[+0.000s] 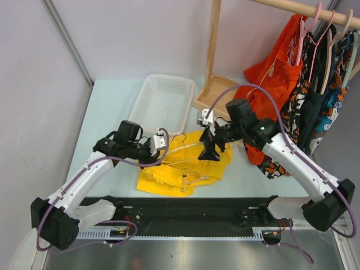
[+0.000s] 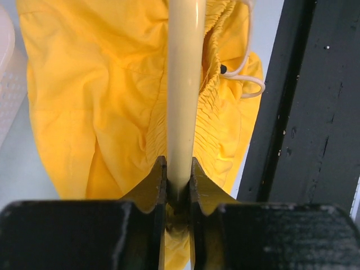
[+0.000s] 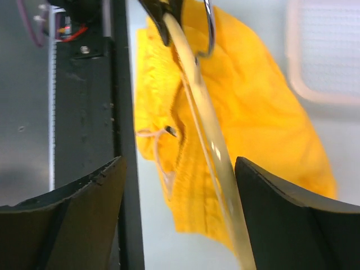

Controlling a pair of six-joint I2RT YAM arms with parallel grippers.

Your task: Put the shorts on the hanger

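The yellow shorts (image 1: 180, 166) lie crumpled on the table between the arms, the waistband and white drawstring (image 2: 247, 73) toward the near edge. The cream hanger (image 1: 185, 147) is held above them, running left to right. My left gripper (image 1: 160, 143) is shut on one end of the hanger bar (image 2: 183, 84), jaws tight on it, with the shorts (image 2: 101, 101) below. My right gripper (image 1: 211, 149) is open; the hanger bar (image 3: 208, 129) passes between its fingers close to the right one (image 3: 292, 208), above the shorts (image 3: 253, 112). The metal hook (image 3: 209, 28) shows near the left gripper.
A white basket (image 1: 163, 101) sits behind the shorts. A wooden rack post (image 1: 212, 50) stands at the back, its rail bearing an orange garment (image 1: 278, 73) and dark patterned clothes (image 1: 323, 95) at the right. A black rail (image 1: 180, 211) runs along the near edge.
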